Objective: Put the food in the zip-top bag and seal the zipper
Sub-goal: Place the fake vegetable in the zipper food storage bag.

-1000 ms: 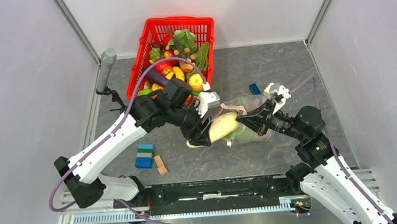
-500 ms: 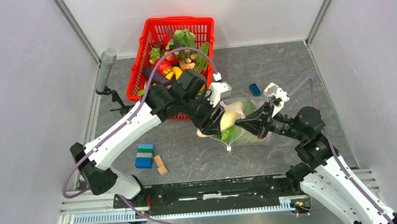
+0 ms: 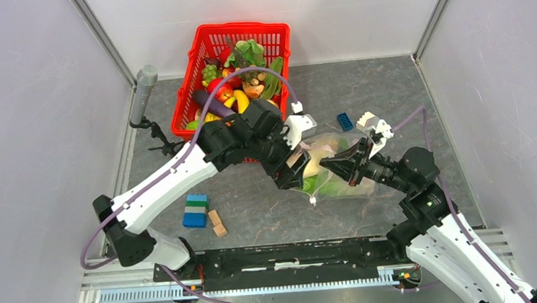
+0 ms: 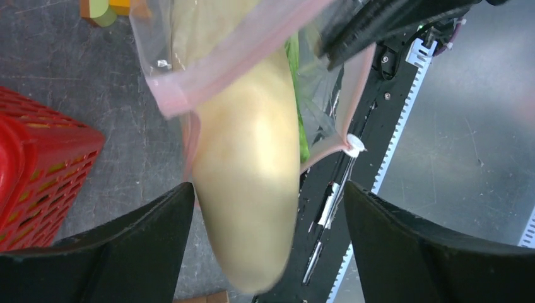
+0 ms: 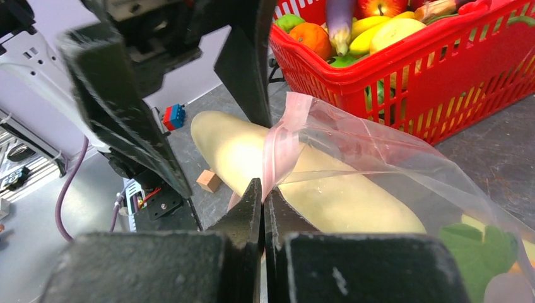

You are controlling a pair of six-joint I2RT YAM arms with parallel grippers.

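Note:
The zip-top bag (image 3: pixel 344 178) lies on the table right of centre, with leafy greens (image 4: pixel 295 63) inside. My right gripper (image 5: pixel 264 189) is shut on the pink zipper (image 5: pixel 281 142) and holds the mouth up. A white radish (image 4: pixel 249 189) sticks halfway into that mouth. My left gripper (image 4: pixel 268 189) is open around the radish's outer end, with a wide gap on one side. The zipper's slider tab (image 4: pixel 354 145) hangs at the mouth's corner. More food (image 3: pixel 242 88) fills the basket.
The red mesh basket (image 3: pixel 242 32) stands at the back, just behind my left arm. A blue-green block (image 3: pixel 197 210) and wooden blocks (image 3: pixel 218 223) lie front left. A small blue block (image 3: pixel 344 121) sits behind the bag.
My left arm carried the radish to the right into the bag's mouth, then its jaws spread wider and let it go. The right gripper kept its hold on the zipper.

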